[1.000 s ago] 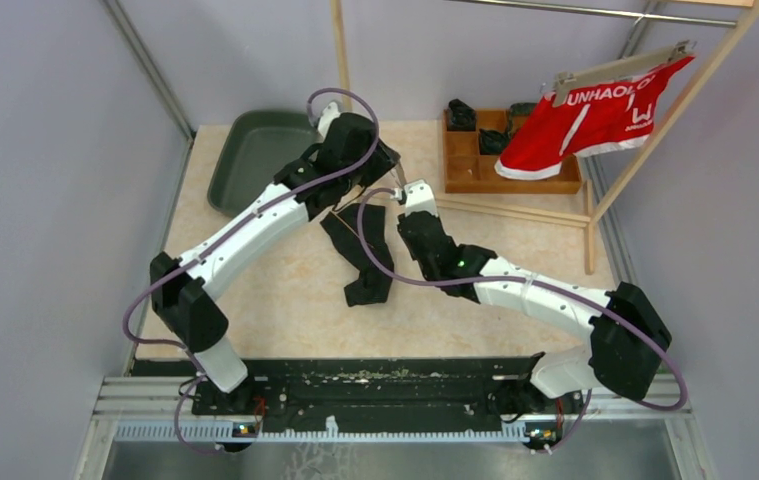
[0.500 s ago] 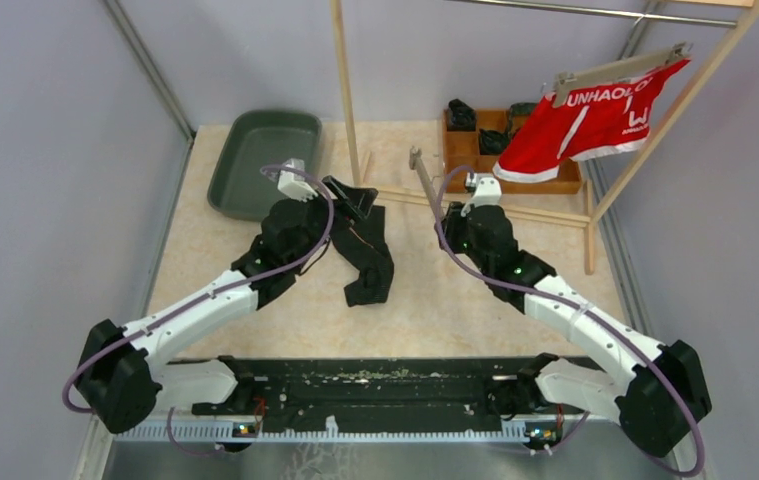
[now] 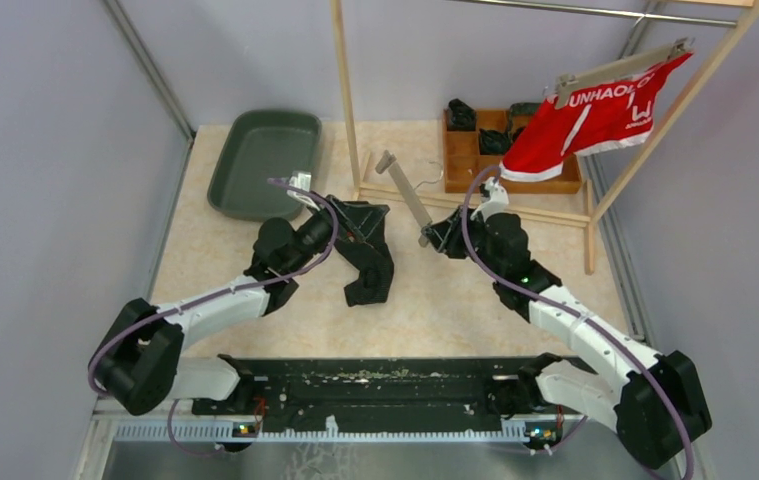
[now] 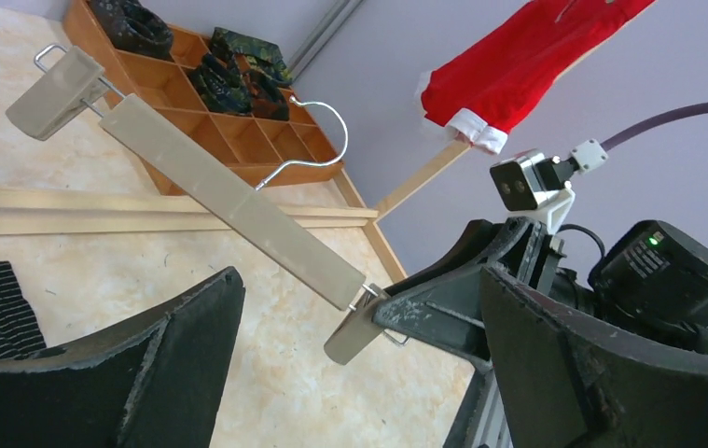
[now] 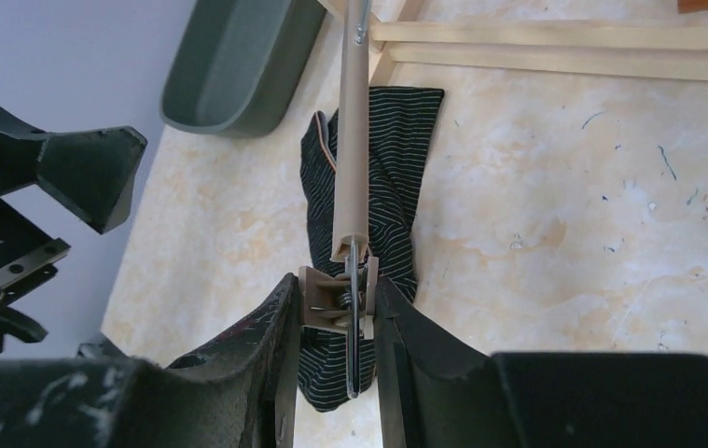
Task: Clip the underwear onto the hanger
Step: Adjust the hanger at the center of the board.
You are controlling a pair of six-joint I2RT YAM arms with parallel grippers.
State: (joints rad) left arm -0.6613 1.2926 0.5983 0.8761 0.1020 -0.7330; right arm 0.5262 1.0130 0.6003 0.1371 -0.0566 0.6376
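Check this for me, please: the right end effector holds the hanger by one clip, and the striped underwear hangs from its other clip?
Not quite. The right end effector holds the hanger by one clip, but the striped underwear lies on the table, unclipped; the top external view shows it.

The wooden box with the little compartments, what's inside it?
Dark rolled garments sit in a few back compartments of the wooden box; nearer ones show bare wood. From above, the hanging red garment covers its right end, so that part is unseen there.
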